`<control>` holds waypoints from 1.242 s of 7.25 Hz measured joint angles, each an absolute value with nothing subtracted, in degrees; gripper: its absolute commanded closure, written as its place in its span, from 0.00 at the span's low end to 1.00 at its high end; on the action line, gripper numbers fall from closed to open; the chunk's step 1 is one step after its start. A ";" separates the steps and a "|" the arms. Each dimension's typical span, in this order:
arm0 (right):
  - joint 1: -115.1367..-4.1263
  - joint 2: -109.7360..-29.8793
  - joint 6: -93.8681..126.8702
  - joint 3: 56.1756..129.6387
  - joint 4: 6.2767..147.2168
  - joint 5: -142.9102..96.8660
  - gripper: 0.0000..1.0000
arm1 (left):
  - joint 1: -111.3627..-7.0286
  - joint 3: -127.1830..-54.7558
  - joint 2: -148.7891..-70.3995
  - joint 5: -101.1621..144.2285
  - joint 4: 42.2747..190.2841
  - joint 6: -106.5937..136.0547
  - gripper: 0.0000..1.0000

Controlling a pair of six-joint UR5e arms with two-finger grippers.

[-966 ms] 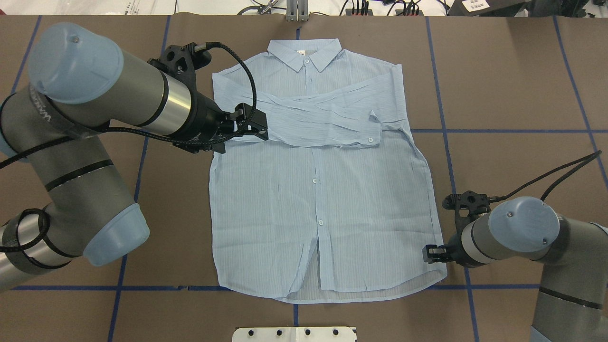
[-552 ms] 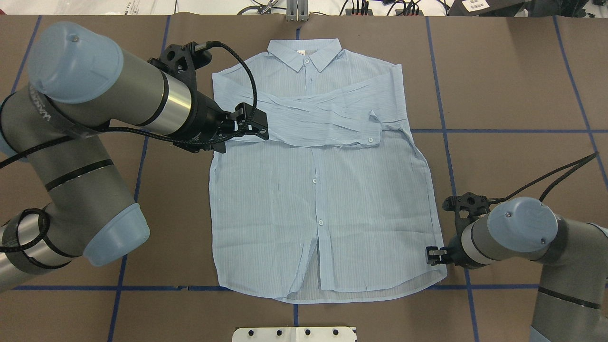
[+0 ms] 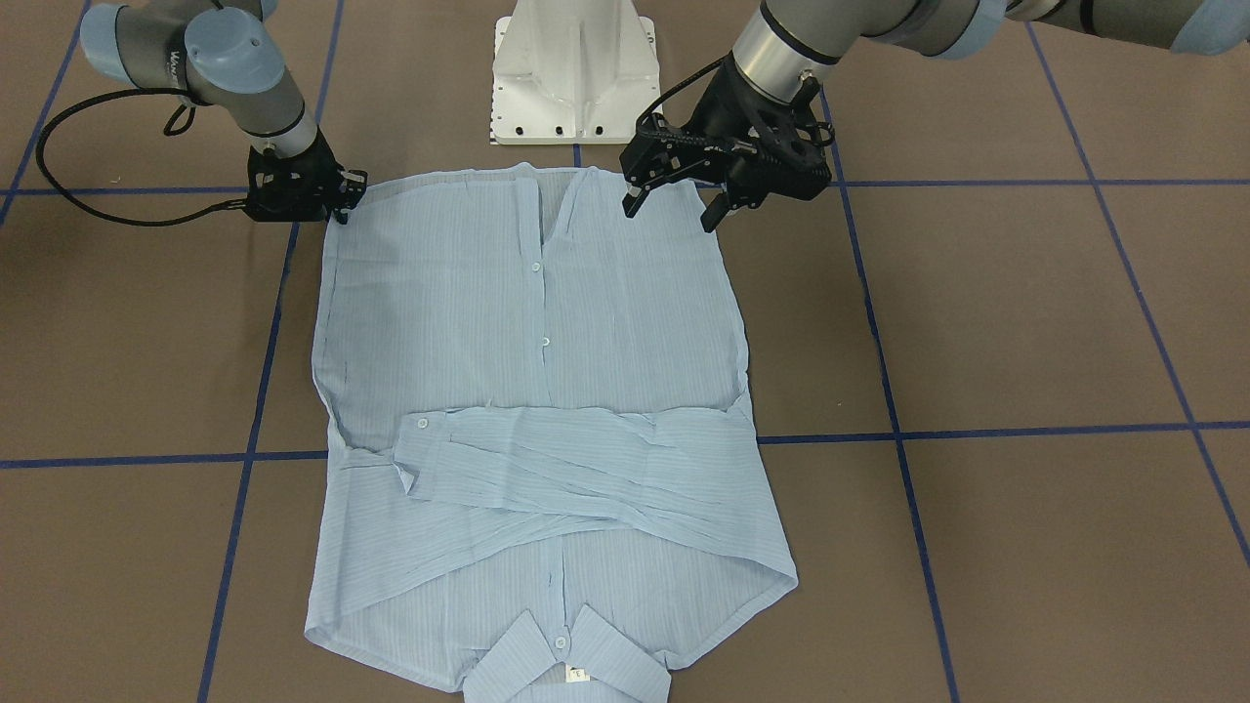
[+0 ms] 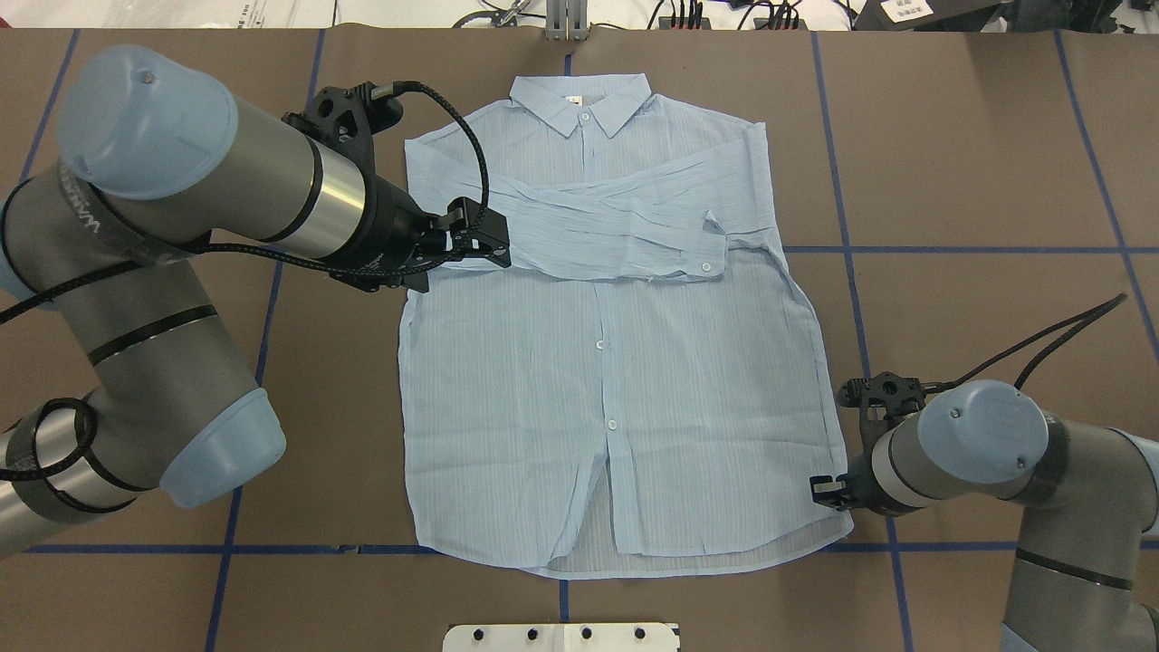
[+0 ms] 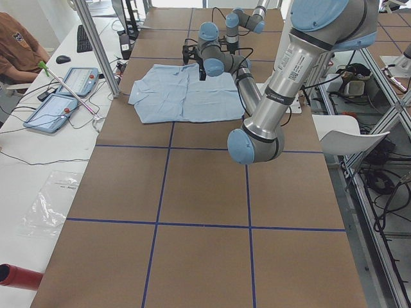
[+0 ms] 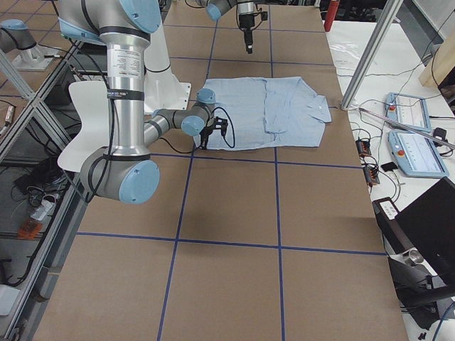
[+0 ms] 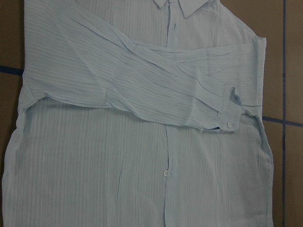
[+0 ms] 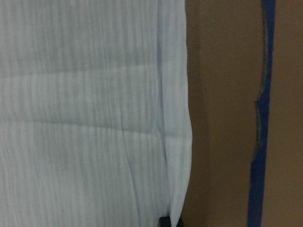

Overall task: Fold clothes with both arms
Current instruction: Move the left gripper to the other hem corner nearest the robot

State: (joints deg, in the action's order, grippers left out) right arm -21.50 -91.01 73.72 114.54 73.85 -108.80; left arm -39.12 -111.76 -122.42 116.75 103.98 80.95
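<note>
Lettering on right arm (image 3: 174, 61) starts "Univ"; rest unreadable.

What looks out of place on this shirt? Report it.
The shirt lies mostly flat, but the top sleeve's cuff has a corner flipped up, and the front panels gape apart below the lowest button, near the hem. Nothing looks damaged.

Overhead and front views opposed, sharing the whole shirt (image 4: 598, 362), side views distant, wrist cameras close
</note>
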 measured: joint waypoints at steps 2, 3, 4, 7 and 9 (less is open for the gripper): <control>-21.40 -91.04 74.65 115.04 73.77 -108.43 1.00 | -39.01 -111.82 -122.10 116.72 103.81 80.96 0.01; -21.42 -90.91 75.70 115.72 73.68 -108.41 1.00 | -38.02 -112.21 -121.22 116.70 102.99 81.18 0.01; -21.44 -90.67 76.18 116.58 73.61 -108.39 1.00 | -35.55 -113.32 -119.27 116.21 101.41 81.60 0.01; -21.80 -89.96 76.45 118.31 73.31 -108.28 1.00 | -23.73 -116.54 -111.73 109.71 99.02 87.61 0.05; -23.08 -89.61 76.41 118.43 73.15 -108.28 1.00 | -18.07 -115.96 -109.34 107.69 97.81 91.28 0.14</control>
